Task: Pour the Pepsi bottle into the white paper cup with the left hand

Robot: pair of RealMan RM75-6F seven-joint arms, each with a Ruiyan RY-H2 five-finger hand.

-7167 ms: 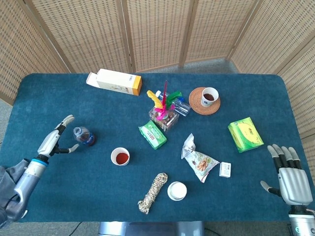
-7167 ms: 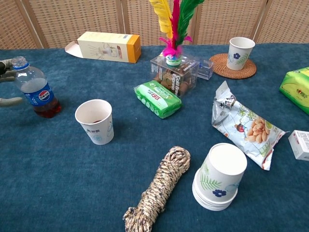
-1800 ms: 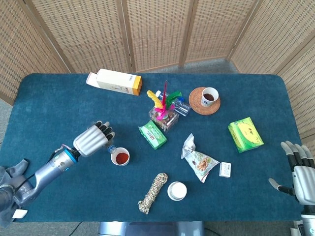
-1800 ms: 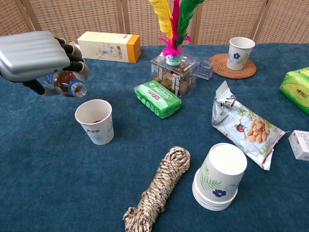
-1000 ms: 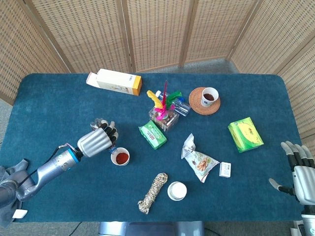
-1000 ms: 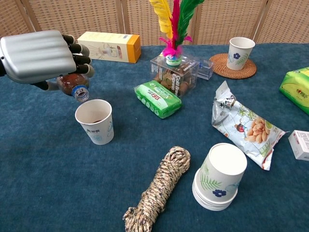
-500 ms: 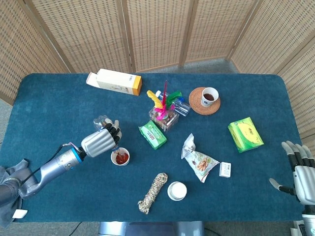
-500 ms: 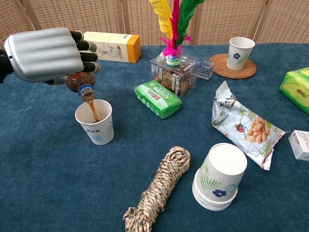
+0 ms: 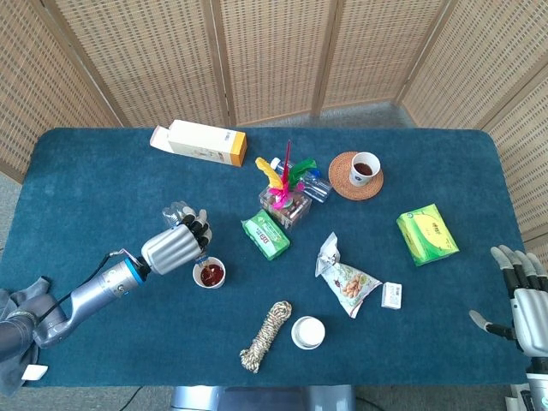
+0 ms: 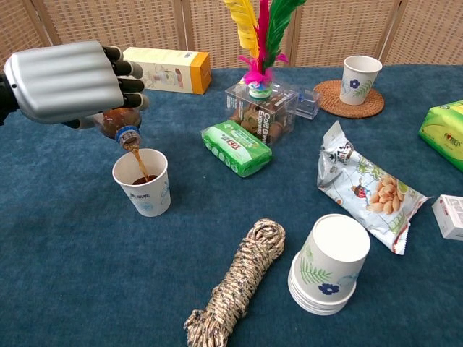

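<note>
The left hand (image 10: 69,79) grips the tipped bottle (image 10: 119,124) above the paper cup (image 10: 142,182) at the table's (image 10: 87,275) near left, brown drink streaming in. The right hand (image 9: 524,301) rests at the near right edge, fingers spread, holding nothing.

A staged test area, such as a robot lab, is suggested rather than a home. The desk (image 9: 103,171) is covered in blue cloth and closed off behind by folding woven screens (image 9: 274,56). Unrelated items are scattered over it: a rope bundle (image 10: 239,289), a snack bag (image 10: 365,189), a green packet (image 10: 236,147), stacked paper cups (image 10: 327,264) and a feather shuttlecock (image 10: 258,36).
</note>
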